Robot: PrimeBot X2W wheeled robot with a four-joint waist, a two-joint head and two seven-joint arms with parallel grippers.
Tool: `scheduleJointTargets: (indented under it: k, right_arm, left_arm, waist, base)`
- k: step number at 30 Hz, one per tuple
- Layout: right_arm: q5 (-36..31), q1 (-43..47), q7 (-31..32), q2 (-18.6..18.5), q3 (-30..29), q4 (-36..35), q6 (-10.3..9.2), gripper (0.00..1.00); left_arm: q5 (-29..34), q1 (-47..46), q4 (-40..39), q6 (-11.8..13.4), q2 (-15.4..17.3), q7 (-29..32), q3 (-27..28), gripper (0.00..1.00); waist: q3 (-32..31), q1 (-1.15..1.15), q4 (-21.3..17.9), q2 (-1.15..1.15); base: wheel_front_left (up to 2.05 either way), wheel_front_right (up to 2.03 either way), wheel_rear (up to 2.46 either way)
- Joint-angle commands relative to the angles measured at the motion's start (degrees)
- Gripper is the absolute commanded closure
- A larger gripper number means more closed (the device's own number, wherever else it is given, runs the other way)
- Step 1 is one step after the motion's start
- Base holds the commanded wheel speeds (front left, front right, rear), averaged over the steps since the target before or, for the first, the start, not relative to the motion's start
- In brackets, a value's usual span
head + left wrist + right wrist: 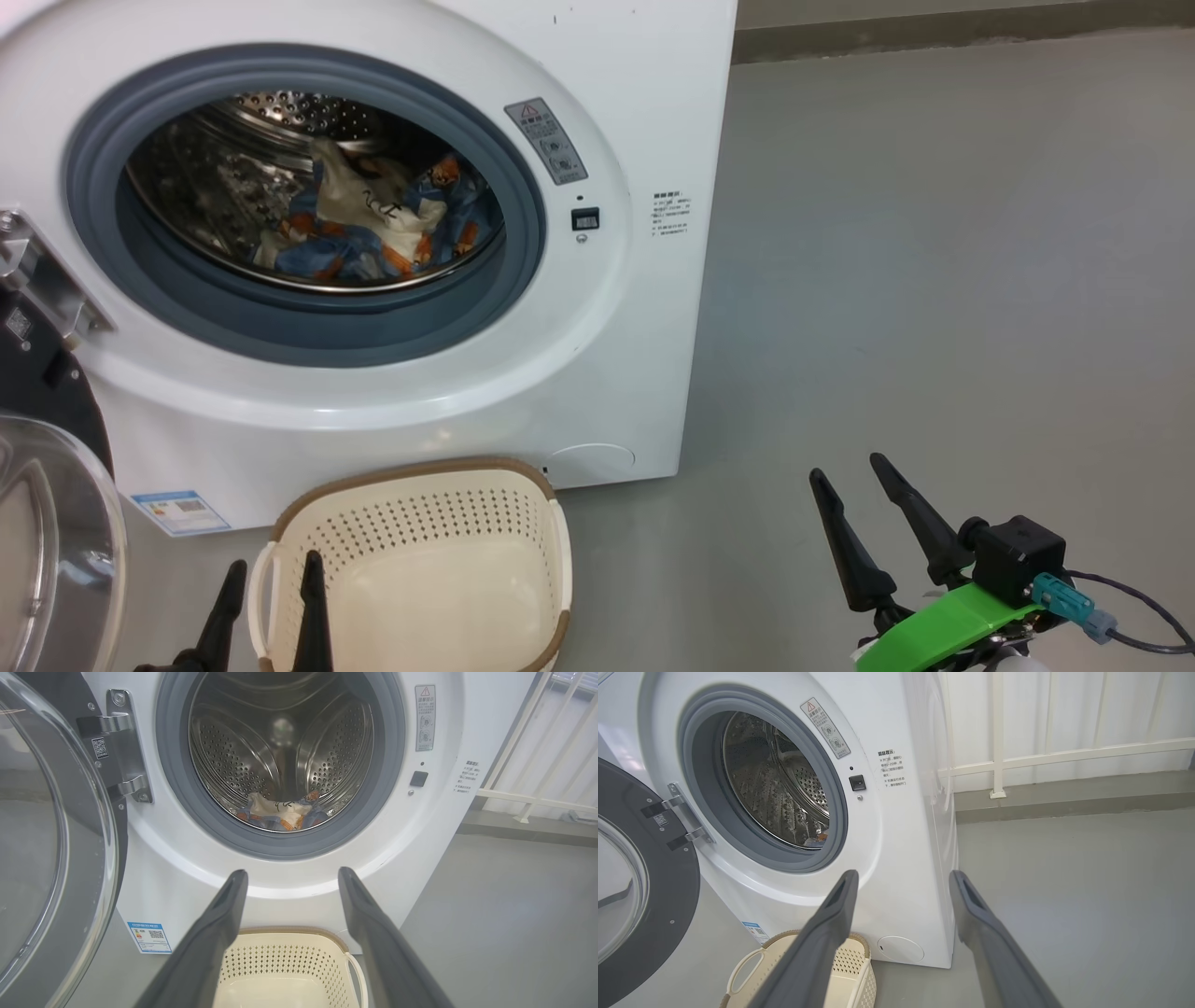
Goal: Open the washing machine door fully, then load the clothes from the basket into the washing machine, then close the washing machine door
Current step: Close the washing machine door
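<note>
The big white front-loading washing machine [616, 308] takes up the head view from 9 to 12 o'clock. Its round mouth faces the robot and its steel perforated drum runs straight back into the cabinet, ringed by one grey-blue rubber seal [308, 322]. The single large round glossy black washing machine door [51, 551], with its bulging clear glass bowl, stands swung wide at 8 o'clock, hanging on a steel hinge [42, 280] at the 9 o'clock side of the mouth, its bowl side turned out towards the room. One small cream-white perforated plastic basket [411, 469] with a brown woven-look rim sits upright on the grey floor at 6 o'clock, just in front of the machine's foot. Its mouth faces up, one handle is on each side and its bare bottom shows; the frame cuts its near end, so its long axis cannot be told. The clothes [373, 224], light blue fabric with orange-brown prints around a cream-white piece, lie as one crumpled heap low in the drum, at 6 o'clock of the mouth; the separate pieces cannot be counted. One blue label sticker [180, 511] sits at the machine's lower corner, at 7 o'clock. The left gripper [273, 562] hangs at 7 o'clock over the basket's left rim, its two dark fingers spread apart and grasping nothing. The right gripper [848, 467] is at 4 o'clock above bare floor, well apart from the basket, likewise released.
</note>
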Motion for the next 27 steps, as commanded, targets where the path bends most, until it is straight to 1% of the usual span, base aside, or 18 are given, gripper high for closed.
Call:
scheduleJointTargets:
  k: [1, 16, 21, 27]
  right_arm:
    - [-0.6, -0.3, -0.3, 0.1, 1.0, -1.4, 0.09, 0.0]
    - [-0.5, -0.2, -0.3, 0.2, -0.2, -1.5, 0.09, 0.0]
    - [-0.6, -0.2, -0.3, 0.4, -0.5, -1.5, 0.09, 0.0]
    - [-0.8, -0.1, -0.3, 0.5, -0.6, -1.6, 0.09, 0.0]
  left_arm:
    - [0.2, -1.4, -1.7, 0.4, 0.6, -0.4, 1.9, 0.0]
    - [0.3, -2.1, -2.7, 0.2, 0.6, -0.4, 1.9, 0.0]
    - [0.5, -2.2, -2.9, 0.5, 0.6, -0.4, 1.7, 0.0]
    - [0.8, -2.3, -3.2, 0.8, 0.6, -0.4, 1.6, 0.0]
  waist:
    - [0.2, 0.0, -0.1, 0.0]
    - [1.2, 0.0, -0.2, 0.0]
    - [1.0, 0.0, -0.1, 0.0]
    - [0.9, 0.0, 0.1, 0.0]
  base:
    - [-0.98, 0.98, 0.0]
    - [-1.45, 1.45, 0.0]
    - [-0.63, 0.63, 0.0]
    - [-0.05, 0.05, 0.0]
